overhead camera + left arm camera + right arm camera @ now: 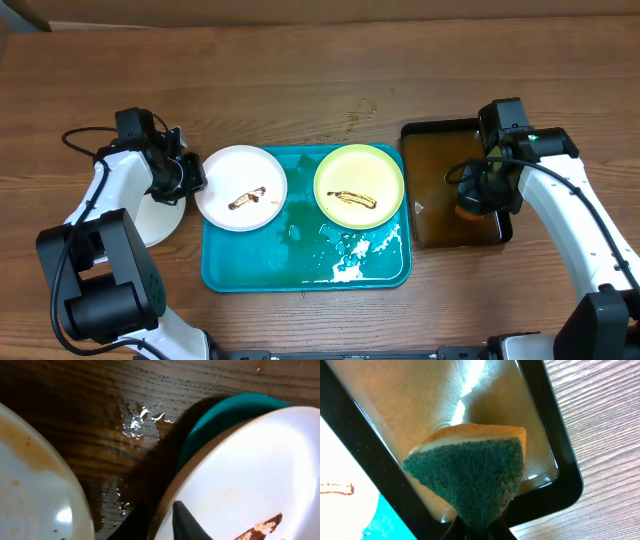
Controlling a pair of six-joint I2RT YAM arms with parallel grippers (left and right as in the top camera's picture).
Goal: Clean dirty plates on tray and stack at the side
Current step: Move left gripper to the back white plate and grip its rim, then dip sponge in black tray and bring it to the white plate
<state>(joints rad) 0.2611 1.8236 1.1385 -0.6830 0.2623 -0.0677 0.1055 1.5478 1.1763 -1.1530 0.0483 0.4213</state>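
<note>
Left end effector (pixel 189 176) pinches white plate (pixel 235 168) rim; fingertips cut off at lower frame. Right end effector (pixel 481 532) clamps sponge (pixel 470 480) over black tray (pixel 560 485), fingers mostly hidden.

Overhead: the left arm (pixel 100 195) covers most of the side plate (pixel 165 222), and the right gripper (pixel 480 195) hides all but an orange sliver of the sponge (pixel 467 210). Left wrist view is soft and cropped: that plate and the white plate (pixel 260 475) run off frame, the tray (pixel 220 415) is a sliver, and the left gripper (pixel 161 517) fingers (pixel 187 522) pinching the rim are cut at the bottom edge. Right wrist: the sponge blocks most of the fingers clamping it.
</note>
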